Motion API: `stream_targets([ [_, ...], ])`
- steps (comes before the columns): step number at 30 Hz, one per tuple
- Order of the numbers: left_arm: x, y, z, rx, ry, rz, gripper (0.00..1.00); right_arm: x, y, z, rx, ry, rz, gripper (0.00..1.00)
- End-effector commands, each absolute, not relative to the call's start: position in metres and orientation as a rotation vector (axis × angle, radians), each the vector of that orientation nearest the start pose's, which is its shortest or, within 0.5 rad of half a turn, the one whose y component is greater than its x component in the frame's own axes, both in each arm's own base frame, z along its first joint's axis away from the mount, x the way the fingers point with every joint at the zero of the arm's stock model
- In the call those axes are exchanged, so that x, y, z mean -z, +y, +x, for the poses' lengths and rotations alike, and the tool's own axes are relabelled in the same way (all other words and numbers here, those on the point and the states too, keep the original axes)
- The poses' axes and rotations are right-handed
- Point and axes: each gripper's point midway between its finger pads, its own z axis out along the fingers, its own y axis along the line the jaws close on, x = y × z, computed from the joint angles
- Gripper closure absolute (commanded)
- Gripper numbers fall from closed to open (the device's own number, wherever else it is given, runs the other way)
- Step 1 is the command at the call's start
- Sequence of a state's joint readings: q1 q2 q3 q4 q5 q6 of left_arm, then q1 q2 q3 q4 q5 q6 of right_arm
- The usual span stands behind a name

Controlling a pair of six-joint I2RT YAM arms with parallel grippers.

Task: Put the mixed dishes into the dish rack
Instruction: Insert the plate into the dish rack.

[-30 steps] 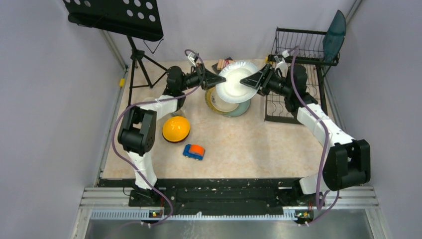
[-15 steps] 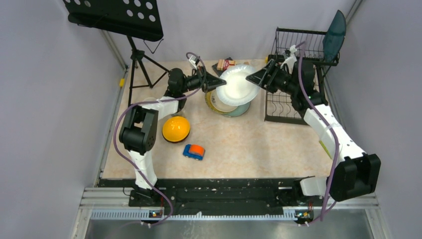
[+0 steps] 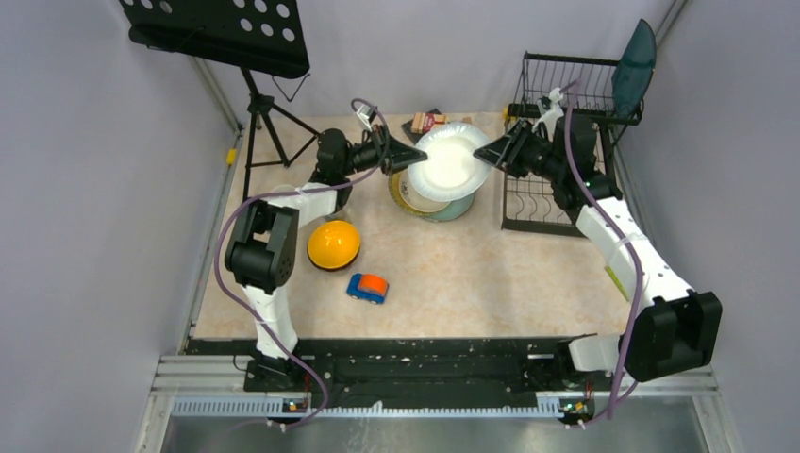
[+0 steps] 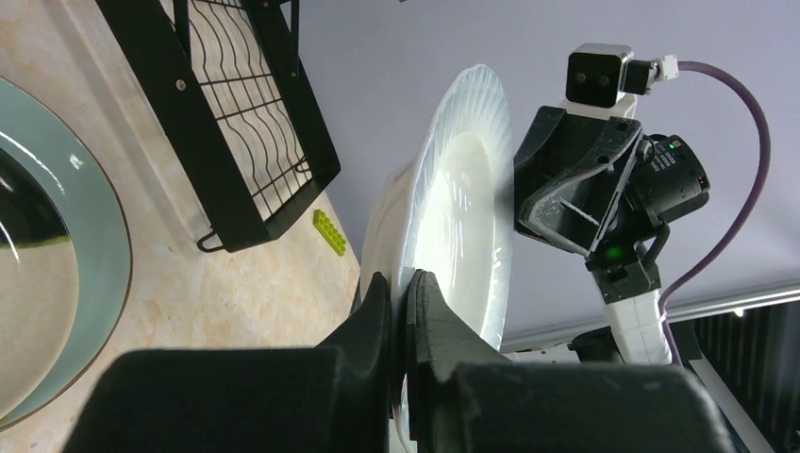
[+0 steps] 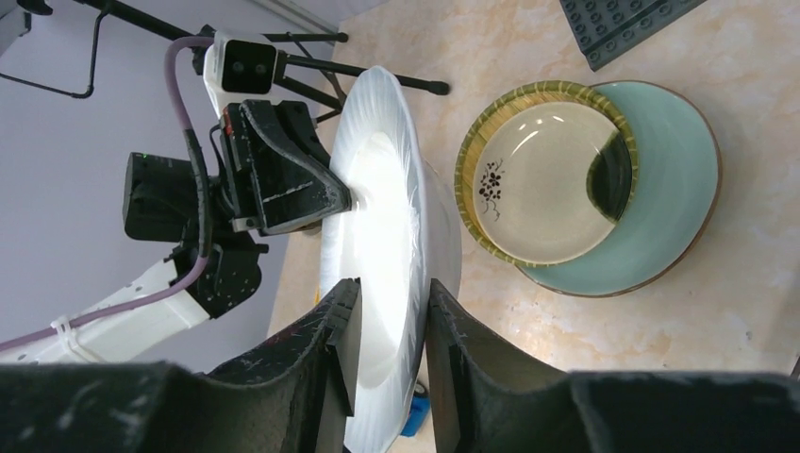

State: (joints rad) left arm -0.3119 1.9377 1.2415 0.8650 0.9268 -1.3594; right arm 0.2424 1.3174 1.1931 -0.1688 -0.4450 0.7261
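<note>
The tabletop (image 3: 491, 274) is a pale beige, marbled sheet, boxed in by flat lavender-grey walls. Above its far middle, the left claw (image 3: 415, 156) is clenched on the rim of a glossy white plate (image 3: 451, 162); in the left wrist view its two blunt black fingers (image 4: 377, 311) pinch the thin edge from both sides. The plate is round with a fluted rim, held off the table and nearly level. On the opposite side, the right claw (image 3: 483, 156) straddles the rim with one matte black finger (image 5: 341, 321) on each face. It does not grip the plate yet but only brackets it.

Just below the plate lie two stacked plates: a cream-yellow one (image 5: 538, 184) with a ribbed olive rim and a small dark flower, on a wider, smooth mint-green one (image 5: 670, 179). To the right is the black wire rack (image 3: 557, 203), and a dark teal plate (image 3: 634, 57) stands on edge in its raised basket. Near the left arm, a shiny orange bowl (image 3: 333, 244) stands open side up, and a small blue-and-orange toy car (image 3: 368, 287) sits just beside it.
</note>
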Motion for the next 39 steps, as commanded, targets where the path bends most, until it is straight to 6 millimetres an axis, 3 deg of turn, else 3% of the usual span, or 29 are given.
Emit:
stream_targets([
  [1,-0.317,-0.305,0.404,1.907,1.664,0.119,1.0,-0.335,0.221,0.361,-1.191,1.898,0.029,0.71],
  [3,-0.318,-0.306,0.402,1.916,1.657,0.124,1.0,-0.331,0.222,0.362,-1.19,1.908,0.031,0.8],
  [6,-0.32,-0.306,0.401,1.922,1.645,0.133,1.0,-0.326,0.222,0.364,-1.182,1.922,0.041,0.68],
  [10,-0.321,-0.306,0.4,1.925,1.641,0.141,1.0,-0.325,0.223,0.365,-1.19,1.913,0.053,0.7],
  [13,-0.326,-0.305,0.399,1.933,1.619,0.152,1.0,-0.323,0.221,0.367,-1.185,1.914,0.075,0.58],
  [17,-0.332,-0.305,0.395,1.953,1.59,0.175,1.0,-0.307,0.217,0.372,-1.154,1.967,0.154,0.54],
  [22,-0.339,-0.304,0.392,1.963,1.556,0.201,1.0,-0.303,0.217,0.372,-1.159,1.973,0.177,0.56],
  [24,-0.339,-0.305,0.393,1.966,1.564,0.195,1.0,-0.306,0.217,0.371,-1.162,1.963,0.158,0.57],
  [28,-0.335,-0.305,0.395,1.964,1.576,0.177,1.0,-0.321,0.225,0.365,-1.232,1.901,0.083,0.72],
  [30,-0.333,-0.305,0.396,1.962,1.581,0.17,1.0,-0.323,0.227,0.364,-1.244,1.901,0.069,0.84],
  [32,-0.331,-0.305,0.397,1.956,1.594,0.16,1.0,-0.324,0.226,0.363,-1.238,1.899,0.064,0.86],
  [33,-0.328,-0.306,0.398,1.952,1.604,0.153,1.0,-0.324,0.225,0.363,-1.228,1.9,0.067,0.92],
  [39,-0.317,-0.306,0.402,1.912,1.652,0.129,1.0,-0.33,0.216,0.365,-1.14,1.9,0.061,1.0],
])
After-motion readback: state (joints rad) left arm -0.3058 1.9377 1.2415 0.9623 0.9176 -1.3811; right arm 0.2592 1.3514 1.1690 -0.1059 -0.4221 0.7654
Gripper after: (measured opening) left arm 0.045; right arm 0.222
